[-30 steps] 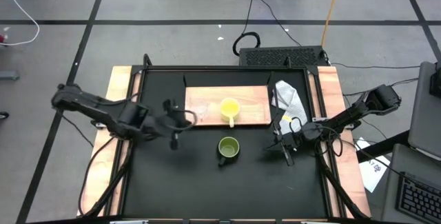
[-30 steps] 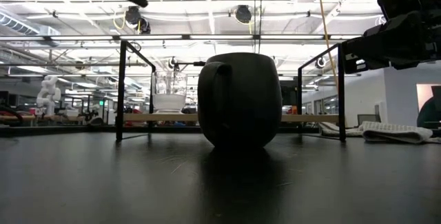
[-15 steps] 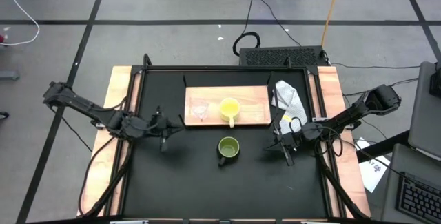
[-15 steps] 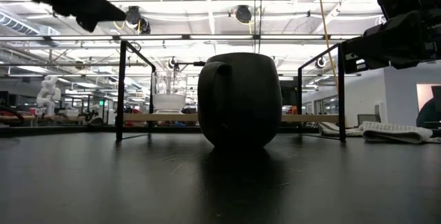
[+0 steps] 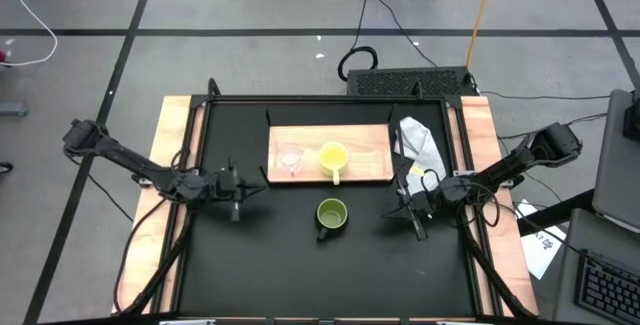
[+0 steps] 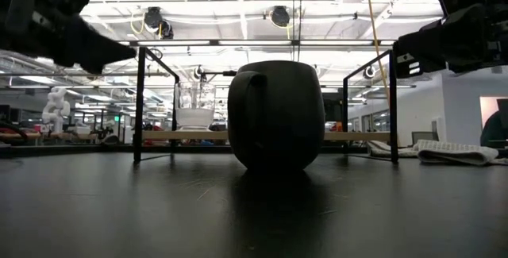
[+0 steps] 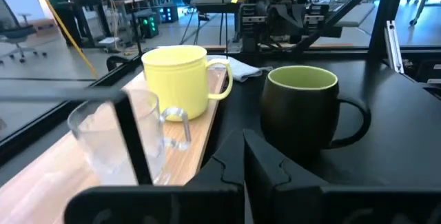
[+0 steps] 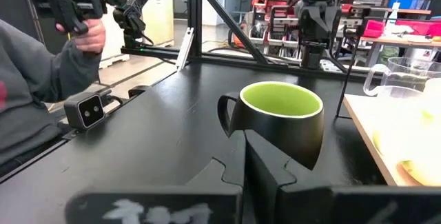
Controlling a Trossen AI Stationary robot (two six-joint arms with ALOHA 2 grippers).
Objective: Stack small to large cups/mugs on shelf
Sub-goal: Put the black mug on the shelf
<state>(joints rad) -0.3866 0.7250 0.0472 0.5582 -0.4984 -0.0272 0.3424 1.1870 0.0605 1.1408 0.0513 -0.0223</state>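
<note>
A clear glass cup [image 5: 290, 158] and a yellow mug [image 5: 333, 157] stand upright on the wooden shelf [image 5: 365, 155] at the far middle of the table. The dark green mug [image 5: 332, 214] stands upright on the black table, nearer than the shelf. My left gripper [image 5: 255, 187] hangs shut and level to the left of the mugs, pointing toward them, with its shut fingers [image 7: 244, 156] holding nothing. My right gripper [image 5: 400, 203] waits shut to the right of the green mug [image 8: 282, 117], clear of it.
A crumpled white cloth [image 5: 420, 142] lies at the shelf's right end. Black frame posts [image 6: 140, 103] stand at the table's far corners. Wooden rails [image 5: 160, 185] run along the left and right sides. A person's sleeve and hand [image 8: 41, 93] show by the table's near edge.
My left gripper has drawn back from the shelf toward the table's left edge and come down, tipping from a downward slant to level. It has stayed shut. The glass cup, both mugs and my right arm have kept still.
</note>
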